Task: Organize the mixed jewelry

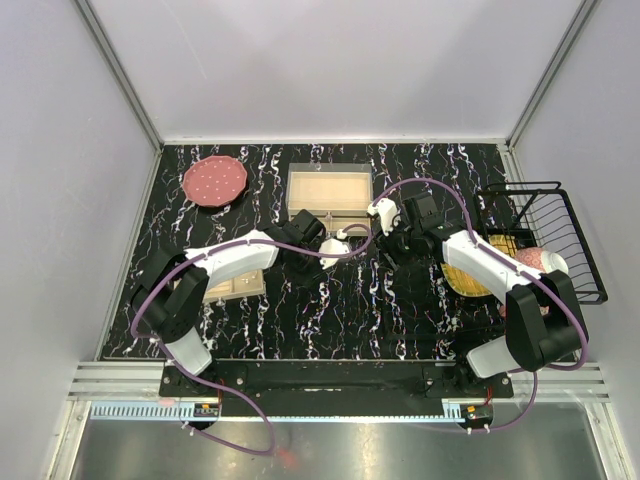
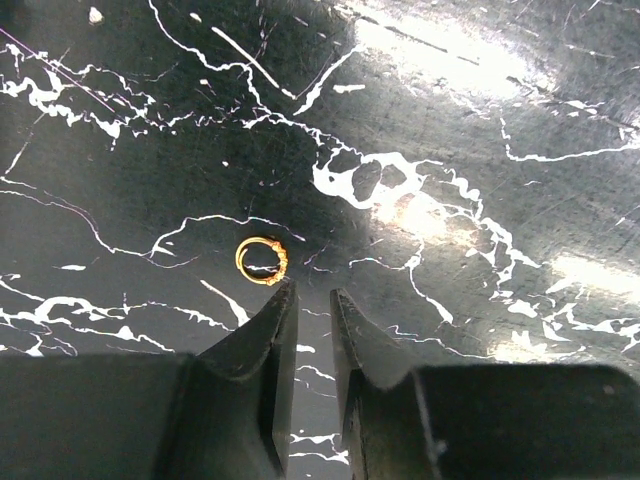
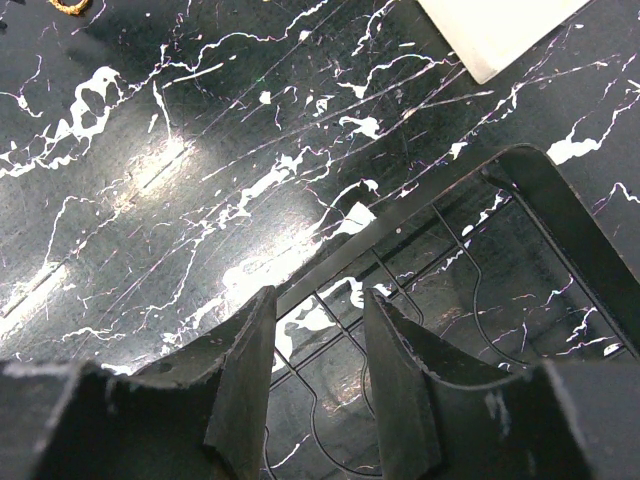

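Note:
A small orange-gold ring [image 2: 262,260] lies flat on the black marbled tabletop, just beyond my left gripper's left fingertip [image 2: 283,290] and touching or nearly touching it. My left gripper [image 2: 310,292] stands low over the table with a narrow gap between its jaws and nothing in it. My right gripper [image 3: 320,295] is open and empty above a black wire grid [image 3: 400,240]. A bit of gold jewelry [image 3: 68,5] shows at the top left edge of the right wrist view. In the top view both grippers [image 1: 338,250] [image 1: 392,228] are near the table's middle, and no jewelry can be made out there.
A beige tray [image 1: 328,190] sits at the back centre and a smaller beige tray [image 1: 236,287] lies under the left arm. A pink plate [image 1: 214,181] is at the back left. A black wire basket [image 1: 545,240] stands at the right, next to a yellow object [image 1: 468,278].

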Robot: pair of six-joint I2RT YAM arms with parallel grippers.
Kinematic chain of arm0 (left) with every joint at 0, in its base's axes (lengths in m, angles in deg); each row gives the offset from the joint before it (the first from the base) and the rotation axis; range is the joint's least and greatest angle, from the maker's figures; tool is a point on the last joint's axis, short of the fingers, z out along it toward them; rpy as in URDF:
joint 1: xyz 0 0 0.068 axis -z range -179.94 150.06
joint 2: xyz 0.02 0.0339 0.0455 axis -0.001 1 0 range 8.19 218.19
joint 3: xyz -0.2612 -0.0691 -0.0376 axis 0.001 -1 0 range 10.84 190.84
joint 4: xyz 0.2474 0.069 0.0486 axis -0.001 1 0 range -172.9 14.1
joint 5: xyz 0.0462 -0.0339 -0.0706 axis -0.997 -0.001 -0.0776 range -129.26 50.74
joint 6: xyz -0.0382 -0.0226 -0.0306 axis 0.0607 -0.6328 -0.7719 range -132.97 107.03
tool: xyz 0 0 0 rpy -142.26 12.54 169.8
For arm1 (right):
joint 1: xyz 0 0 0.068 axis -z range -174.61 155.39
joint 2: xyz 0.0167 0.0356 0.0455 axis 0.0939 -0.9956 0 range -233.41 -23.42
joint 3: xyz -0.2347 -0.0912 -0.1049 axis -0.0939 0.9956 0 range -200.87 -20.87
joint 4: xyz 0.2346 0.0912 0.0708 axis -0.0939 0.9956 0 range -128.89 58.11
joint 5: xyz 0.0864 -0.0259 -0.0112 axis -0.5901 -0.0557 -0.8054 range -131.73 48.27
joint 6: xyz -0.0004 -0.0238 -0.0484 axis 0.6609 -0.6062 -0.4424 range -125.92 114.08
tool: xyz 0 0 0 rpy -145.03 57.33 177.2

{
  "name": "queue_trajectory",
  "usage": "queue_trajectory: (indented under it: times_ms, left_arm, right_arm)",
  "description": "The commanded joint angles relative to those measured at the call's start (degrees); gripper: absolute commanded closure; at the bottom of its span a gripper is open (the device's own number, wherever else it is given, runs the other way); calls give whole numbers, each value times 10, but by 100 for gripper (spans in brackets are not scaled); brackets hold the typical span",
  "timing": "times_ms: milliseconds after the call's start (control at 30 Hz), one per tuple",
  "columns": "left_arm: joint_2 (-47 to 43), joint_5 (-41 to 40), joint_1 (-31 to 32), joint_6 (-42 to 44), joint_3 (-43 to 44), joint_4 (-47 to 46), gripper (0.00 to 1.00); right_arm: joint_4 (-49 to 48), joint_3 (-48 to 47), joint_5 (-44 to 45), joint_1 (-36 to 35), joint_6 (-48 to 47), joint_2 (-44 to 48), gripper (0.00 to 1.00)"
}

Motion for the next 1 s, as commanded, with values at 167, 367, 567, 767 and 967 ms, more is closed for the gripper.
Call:
queue_trajectory:
  times_ms: [167, 367, 567, 767, 967]
  left_arm:
    - [6, -36, 1, 51, 12, -27, 77]
    - [17, -32, 2, 53, 13, -29, 77]
    - [24, -30, 2, 53, 10, -34, 77]
    - [30, -28, 1, 52, 11, -35, 76]
    - [36, -28, 2, 52, 12, -37, 76]
  right_arm:
    - [3, -10, 34, 9, -15, -8, 54]
    - [3, -10, 34, 9, -15, -8, 54]
    - [3, -10, 34, 9, -15, -7, 54]
    - [3, -10, 36, 9, -15, -7, 54]
    - [4, -10, 35, 9, -15, -7, 54]
